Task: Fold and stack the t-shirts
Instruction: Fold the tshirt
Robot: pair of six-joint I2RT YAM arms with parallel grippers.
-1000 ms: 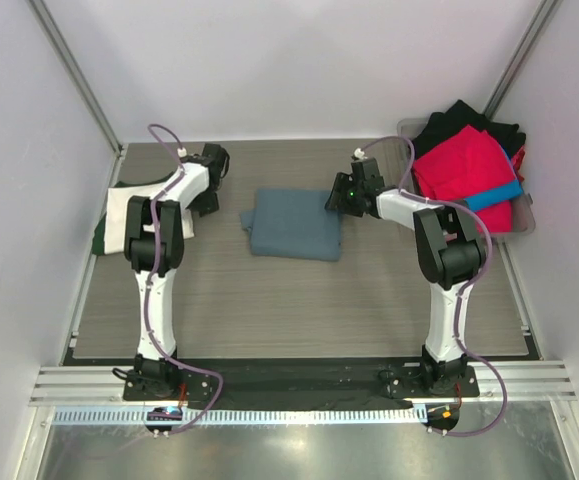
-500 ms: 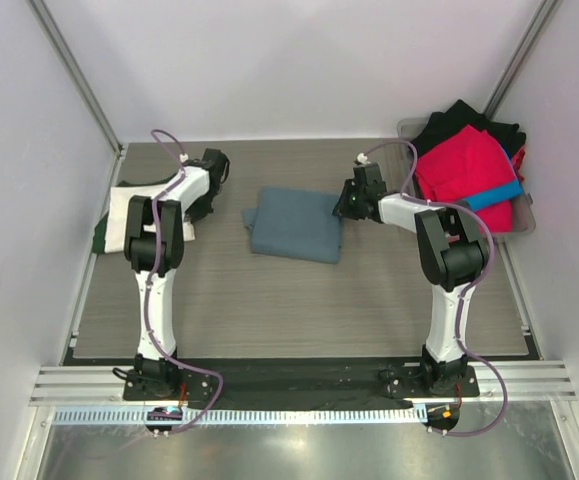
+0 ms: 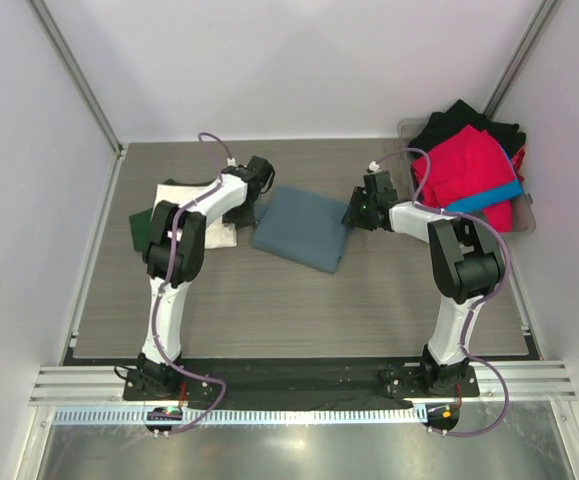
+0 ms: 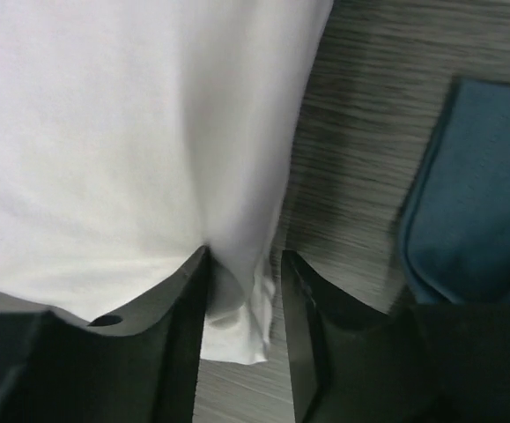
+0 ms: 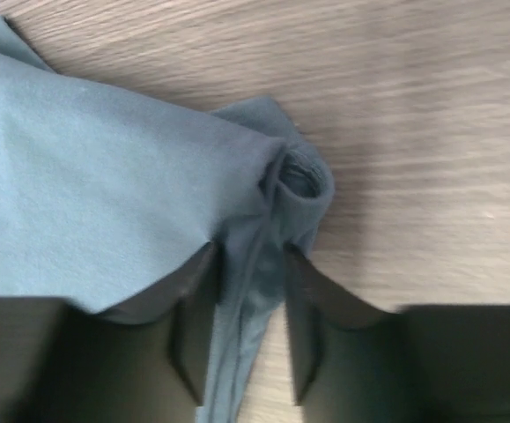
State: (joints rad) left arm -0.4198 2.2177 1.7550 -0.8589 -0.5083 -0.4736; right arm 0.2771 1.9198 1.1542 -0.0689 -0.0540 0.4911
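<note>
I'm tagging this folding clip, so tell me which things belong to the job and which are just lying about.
Job: blue-grey t-shirt, between the right gripper's open fingers; cream-white t-shirt, at the left gripper's open fingers; dark green t-shirt beneath it; red t-shirt, black t-shirt, bright blue t-shirt in the bin.
Just there: bin, table.

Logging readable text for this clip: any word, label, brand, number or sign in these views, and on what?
None can be read. The folded slate blue-grey cloth t-shirt, the cream-white cloth t-shirt and the red cloth t-shirt in the grey plastic bin are plain, no print or tag showing.
Any marking on the black base of the left arm is too small to tell.
</note>
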